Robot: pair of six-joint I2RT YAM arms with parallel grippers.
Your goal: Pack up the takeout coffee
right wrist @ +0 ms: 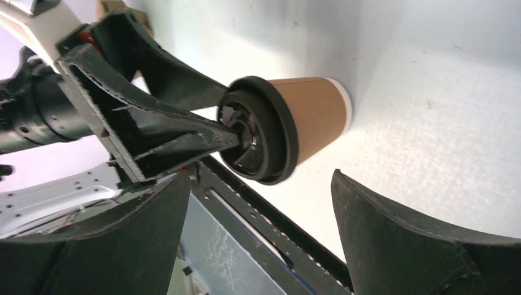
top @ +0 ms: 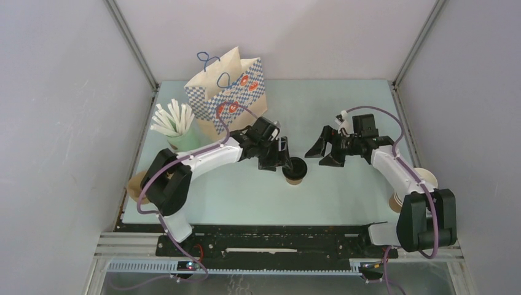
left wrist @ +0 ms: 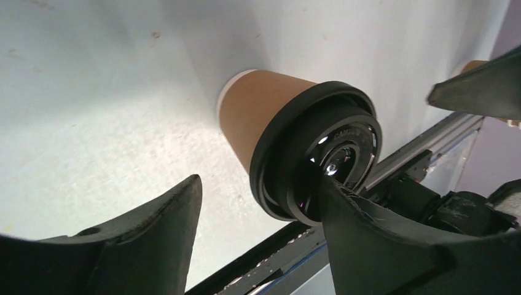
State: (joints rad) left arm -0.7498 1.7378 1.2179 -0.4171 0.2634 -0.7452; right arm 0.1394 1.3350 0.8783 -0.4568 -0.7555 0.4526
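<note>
The coffee (top: pixel 295 171) stands upright on the pale desk (top: pixel 344 203), near the middle and a little toward the front, with its black lid (left wrist: pixel 319 153) on. It sits between the two arms, well apart from the bag (top: pixel 230 92) at the back left.

The left fingers (left wrist: pixel 153 239) are spread apart. They reach in from the cup's left, tilted down over it. In the left wrist view the tip of one finger overlaps the top of the lid near its centre, and the right wrist view shows that same tip resting at the lid's recess. The other finger is clear of the cup, over bare desk. Nothing is clamped.

The right fingers (right wrist: pixel 418 246) are also wide apart and hold nothing. They point at the cup from its right and stay near it without touching.

A green cup of white sticks (top: pixel 184 140) stands at the left, just beside the bag. A stack of tan cups (top: pixel 413 184) sits at the desk's right edge, partly hidden by the right arm.
</note>
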